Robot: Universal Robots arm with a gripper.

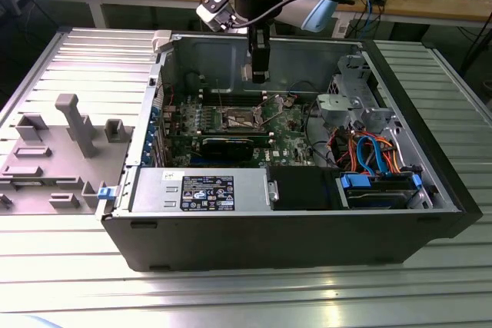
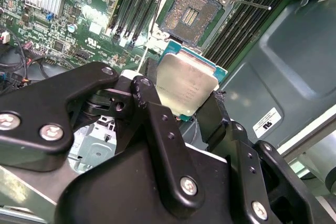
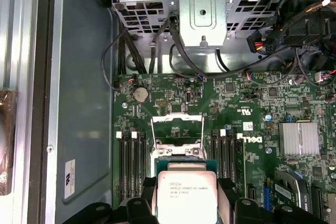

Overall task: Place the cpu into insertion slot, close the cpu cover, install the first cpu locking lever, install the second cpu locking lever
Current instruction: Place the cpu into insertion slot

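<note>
Inside an open computer case (image 1: 307, 240), the gripper (image 2: 181, 100) hangs over the green board. Its jaws pinch the cpu (image 2: 186, 80) by two opposite edges, apparently to keep the underside free for the slot (image 2: 191, 11). The slot lies bare nearby, its cover (image 3: 177, 129) swung upright. Memory slots (image 3: 131, 161) flank it closely, and the case wall (image 3: 79, 103) stands just beyond, leaving little room on that side.
</note>
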